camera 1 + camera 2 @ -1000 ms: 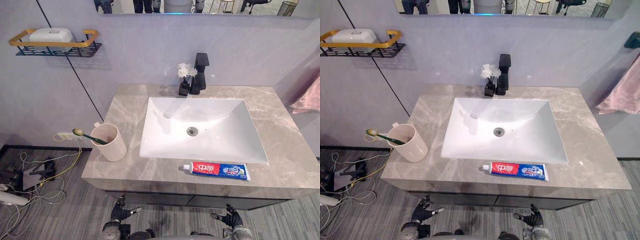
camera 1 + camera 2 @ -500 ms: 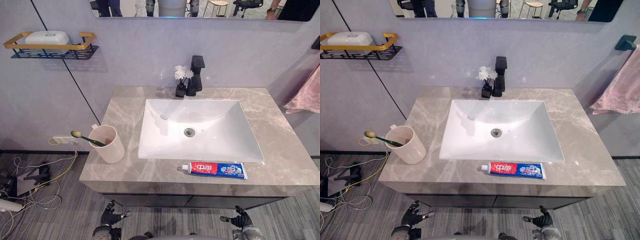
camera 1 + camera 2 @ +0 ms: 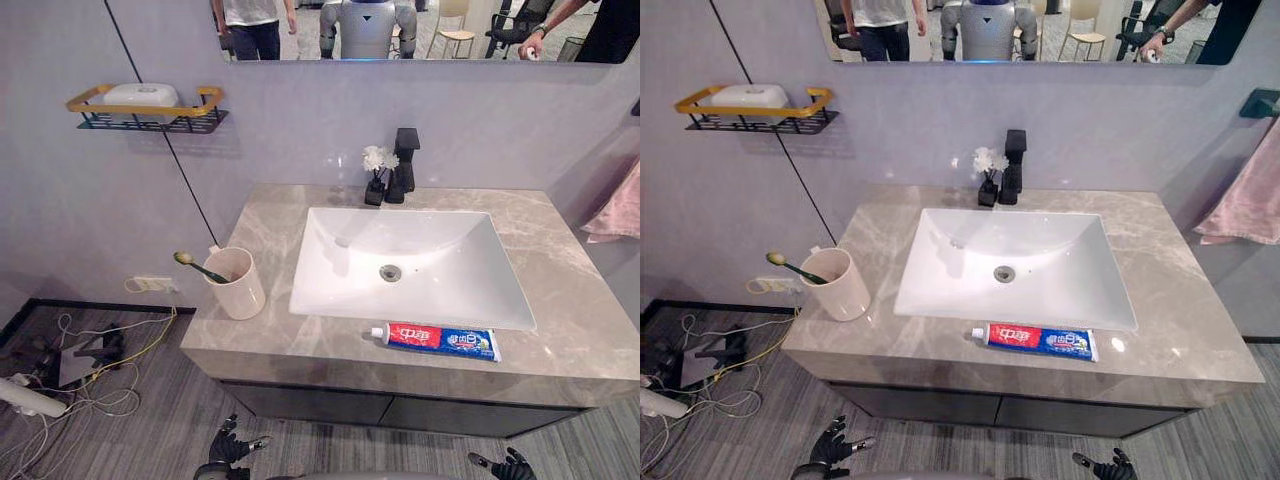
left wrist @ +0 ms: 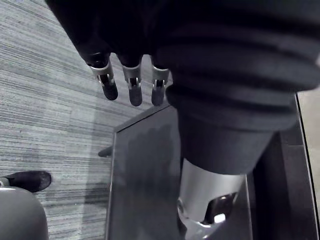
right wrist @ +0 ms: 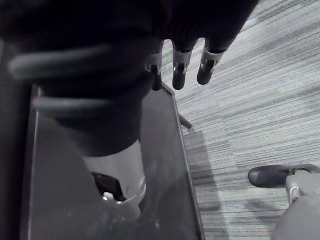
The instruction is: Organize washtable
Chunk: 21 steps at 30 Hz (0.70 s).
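We find the left hand (image 4: 131, 82) low before the desk (image 3: 585, 300), below its front edge, fingers straight and relaxed, touching nothing; the right hand (image 5: 181, 67) hangs likewise, wide and unloaded. The toothpaste (image 3: 435, 339) lies flat along the front edge, just beside the sink (image 3: 400, 255); the cup (image 3: 240, 288) stands upright at the left edge, the toothbrush (image 3: 197, 266) leaning out of it past that edge; broad bare marble lies right of the sink; the tap (image 3: 404, 160) and flowers (image 3: 376, 160) stand at the back.
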Motion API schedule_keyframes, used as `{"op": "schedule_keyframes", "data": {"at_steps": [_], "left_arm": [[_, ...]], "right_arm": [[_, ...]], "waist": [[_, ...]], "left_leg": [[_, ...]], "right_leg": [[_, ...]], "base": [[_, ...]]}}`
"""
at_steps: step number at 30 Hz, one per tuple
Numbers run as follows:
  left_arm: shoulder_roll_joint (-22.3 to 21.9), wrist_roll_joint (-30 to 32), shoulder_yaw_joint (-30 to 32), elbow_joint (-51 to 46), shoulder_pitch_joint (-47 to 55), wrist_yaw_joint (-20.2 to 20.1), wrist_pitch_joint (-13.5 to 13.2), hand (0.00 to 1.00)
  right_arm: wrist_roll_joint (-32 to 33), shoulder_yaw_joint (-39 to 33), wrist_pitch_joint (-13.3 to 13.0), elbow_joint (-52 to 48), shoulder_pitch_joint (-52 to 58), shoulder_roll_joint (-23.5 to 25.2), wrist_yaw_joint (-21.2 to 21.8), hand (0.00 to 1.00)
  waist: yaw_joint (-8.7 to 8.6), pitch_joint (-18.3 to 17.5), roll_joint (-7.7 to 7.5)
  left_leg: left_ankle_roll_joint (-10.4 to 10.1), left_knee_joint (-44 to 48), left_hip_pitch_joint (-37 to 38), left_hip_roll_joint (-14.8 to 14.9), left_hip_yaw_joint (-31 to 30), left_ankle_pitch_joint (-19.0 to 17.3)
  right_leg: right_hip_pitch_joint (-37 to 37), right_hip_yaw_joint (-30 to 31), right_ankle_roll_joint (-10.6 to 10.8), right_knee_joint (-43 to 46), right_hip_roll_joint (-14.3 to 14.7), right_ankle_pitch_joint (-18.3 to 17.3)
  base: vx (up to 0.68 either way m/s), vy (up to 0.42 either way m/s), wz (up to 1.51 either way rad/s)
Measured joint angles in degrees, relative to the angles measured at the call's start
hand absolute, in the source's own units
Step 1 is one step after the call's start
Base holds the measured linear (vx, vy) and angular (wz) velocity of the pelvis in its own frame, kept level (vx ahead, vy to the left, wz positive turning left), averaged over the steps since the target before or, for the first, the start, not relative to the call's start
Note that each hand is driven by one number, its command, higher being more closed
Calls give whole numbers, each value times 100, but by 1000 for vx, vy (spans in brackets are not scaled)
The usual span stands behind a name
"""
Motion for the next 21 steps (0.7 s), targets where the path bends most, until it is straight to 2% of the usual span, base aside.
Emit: {"op": "schedule_keyframes", "data": {"at_steps": [2, 5, 8, 11, 17, 21], "left_arm": [[135, -58, 350, -89, 4, 8, 11, 0], [435, -265, 846, -746, 16, 99, 50, 0], [571, -393, 1328, -2096, 27, 239, 42, 0], [560, -417, 1577, -3695, 24, 409, 25, 0], [380, -279, 1505, -6013, -77, 759, -128, 0], [365, 157, 682, -7389, -401, 840, -350, 0]], "right_arm": [[0, -84, -2, -1, -15, -31, 5, 0], [2, -184, -6, -2, 3, -155, 8, 0], [6, -189, -26, -55, 4, -214, 14, 0], [14, -391, -40, -122, 129, -158, 113, 0], [179, -404, -37, -119, 228, -30, 200, 0], [252, -402, -39, -48, 297, 102, 299, 0]], "waist": [[19, 2, 6], [36, 6, 6], [75, -13, 30], [205, -16, 37], [195, -22, 61], [192, -26, 70]], "left_leg": [[-21, 0, -9, 13, -39, 15], [-54, 7, -68, 6, -236, 36], [-45, 23, -173, 0, -381, 74], [-32, 44, -197, -12, -507, 83], [-25, 154, -262, -67, -706, 77], [-24, 225, -321, -93, -783, 77]], "right_leg": [[23, -56, 0, -13, 0, -7], [101, -287, -1, -57, -18, -18], [106, -473, -31, -59, -14, -29], [179, -599, -34, -80, -11, -41], [285, -826, -29, -99, -30, -88], [298, -907, -27, -81, -44, -89]], "base": [[-47, -18, 24], [-29, -27, 37], [-16, -27, 31], [31, -29, 20], [14, -13, 21], [-29, 4, 12]]}}
